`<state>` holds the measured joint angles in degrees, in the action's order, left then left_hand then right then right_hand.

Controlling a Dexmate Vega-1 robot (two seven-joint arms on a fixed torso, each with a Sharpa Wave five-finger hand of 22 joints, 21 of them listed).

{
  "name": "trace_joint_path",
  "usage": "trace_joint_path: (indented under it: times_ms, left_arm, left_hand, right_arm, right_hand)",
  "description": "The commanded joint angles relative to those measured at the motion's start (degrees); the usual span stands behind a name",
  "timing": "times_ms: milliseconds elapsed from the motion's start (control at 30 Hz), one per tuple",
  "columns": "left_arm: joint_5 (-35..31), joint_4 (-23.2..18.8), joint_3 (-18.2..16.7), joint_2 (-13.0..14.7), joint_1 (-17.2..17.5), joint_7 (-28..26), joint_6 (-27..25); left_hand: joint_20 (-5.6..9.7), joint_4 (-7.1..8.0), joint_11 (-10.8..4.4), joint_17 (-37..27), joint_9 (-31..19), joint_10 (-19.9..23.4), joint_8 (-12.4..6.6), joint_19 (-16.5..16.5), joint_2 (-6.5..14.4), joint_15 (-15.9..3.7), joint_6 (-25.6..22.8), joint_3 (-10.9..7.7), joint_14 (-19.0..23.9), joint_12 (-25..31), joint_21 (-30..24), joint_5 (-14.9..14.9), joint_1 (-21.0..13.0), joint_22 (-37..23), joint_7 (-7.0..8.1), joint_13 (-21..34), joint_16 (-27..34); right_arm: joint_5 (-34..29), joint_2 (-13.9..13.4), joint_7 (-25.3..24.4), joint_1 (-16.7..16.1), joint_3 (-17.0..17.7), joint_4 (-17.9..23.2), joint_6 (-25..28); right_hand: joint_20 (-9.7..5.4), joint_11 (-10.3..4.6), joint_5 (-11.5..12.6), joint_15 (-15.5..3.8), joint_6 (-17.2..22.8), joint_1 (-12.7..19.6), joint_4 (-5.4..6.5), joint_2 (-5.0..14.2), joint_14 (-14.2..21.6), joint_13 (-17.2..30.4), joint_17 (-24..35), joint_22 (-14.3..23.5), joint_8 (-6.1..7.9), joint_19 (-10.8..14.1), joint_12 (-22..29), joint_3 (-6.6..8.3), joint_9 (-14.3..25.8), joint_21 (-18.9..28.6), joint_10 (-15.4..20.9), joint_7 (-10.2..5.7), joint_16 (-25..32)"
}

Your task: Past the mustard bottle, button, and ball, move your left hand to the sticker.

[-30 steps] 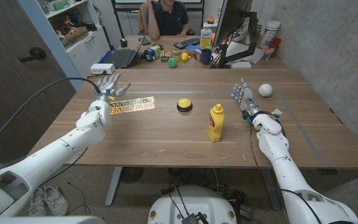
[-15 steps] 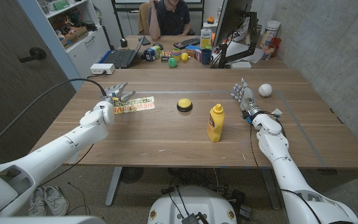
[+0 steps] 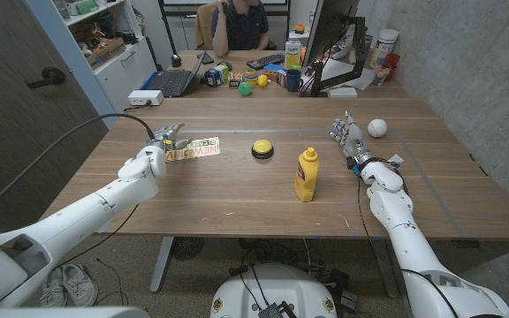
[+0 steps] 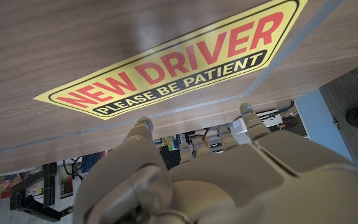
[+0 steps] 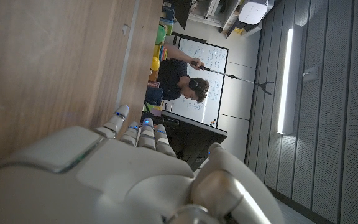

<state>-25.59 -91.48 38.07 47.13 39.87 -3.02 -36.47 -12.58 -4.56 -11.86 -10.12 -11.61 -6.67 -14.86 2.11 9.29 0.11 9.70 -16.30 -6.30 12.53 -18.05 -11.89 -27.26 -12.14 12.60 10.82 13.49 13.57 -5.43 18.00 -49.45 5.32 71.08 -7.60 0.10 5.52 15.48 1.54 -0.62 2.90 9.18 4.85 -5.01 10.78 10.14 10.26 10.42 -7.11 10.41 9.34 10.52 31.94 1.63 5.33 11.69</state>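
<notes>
The yellow "NEW DRIVER" sticker lies on the table's left half. My left hand is over its left end, fingers spread and holding nothing. In the left wrist view the sticker lies just beyond my left hand. A yellow button sits at mid table. Right of it stands the mustard bottle, upright. The white ball lies at the right, beside my right hand, which stands with fingers extended and nothing in it; its palm side fills the right wrist view's lower part.
A laptop, toys, a mug and a monitor crowd the far desk, where a person sits. A white box rests at the table's far left corner. A wall runs along the right side.
My left hand has moved down over the sticker's left end. The right arm has not moved.
</notes>
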Motion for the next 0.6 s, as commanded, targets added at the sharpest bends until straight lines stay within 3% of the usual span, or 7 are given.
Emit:
trace_joint_path:
  times_ms: [33,267,533,600]
  left_arm:
    - [2.32,-2.53,-1.53,-0.34,1.82,-2.99,-2.80]
    - [3.03,-3.28,-1.42,-0.32,1.89,-3.73,-3.57]
    - [3.58,-3.14,-0.41,0.06,0.99,-2.24,-4.26]
    - [3.65,-3.00,-0.28,0.13,0.87,-2.22,-4.34]
  left_hand:
    - [-0.17,-0.39,-0.33,-0.12,-0.18,4.59,-0.88,4.28,-0.76,-0.55,-4.95,-1.07,3.73,0.00,-0.83,0.18,-1.31,-0.03,0.32,0.26,-0.59]
    - [-0.16,-0.49,0.06,-0.14,-0.07,9.13,-1.46,5.57,-1.49,-1.75,-9.37,-0.65,6.40,0.49,-0.55,-0.09,-0.94,0.10,0.27,0.22,-0.62]
    - [-0.16,-0.52,-0.14,-0.18,0.02,7.98,-1.53,5.70,-1.57,-1.88,-10.89,-0.57,5.79,-0.52,-0.27,-0.21,-0.83,0.16,0.29,0.18,-1.19]
    - [-0.16,-0.21,0.27,-0.36,0.30,6.83,-0.68,4.72,-1.04,-1.76,-11.89,-0.70,4.37,-1.43,0.83,-0.26,-0.55,0.23,0.32,0.27,-1.89]
  right_arm:
    - [0.60,-0.43,1.23,0.45,0.52,-1.05,-0.41]
    - [0.55,-0.60,1.22,0.49,0.73,-0.99,-0.37]
    - [0.43,-0.74,1.17,0.33,0.83,-0.64,-0.26]
    - [0.41,-0.73,1.17,0.32,0.82,-0.59,-0.29]
  right_hand:
    - [0.06,-0.06,0.39,-0.03,-0.37,-0.34,-0.04,1.98,0.01,0.14,0.17,0.25,0.36,0.03,0.57,-0.20,0.12,-0.22,0.14,0.39,0.38]
    - [0.03,0.06,0.40,0.01,-0.51,-0.37,-0.04,1.94,0.06,0.14,0.17,0.25,0.32,0.00,0.55,-0.26,0.12,-0.35,0.10,0.38,0.38]
    - [0.03,-0.05,0.41,0.05,-0.81,-0.41,-0.03,1.90,0.10,0.14,0.17,0.26,0.24,-0.03,0.52,-0.35,0.12,-0.52,0.04,0.37,0.38]
    - [0.07,-0.11,0.42,0.08,-0.84,-0.42,-0.03,1.89,0.15,0.14,0.17,0.26,0.24,-0.02,0.52,-0.36,0.12,-0.55,0.04,0.38,0.39]
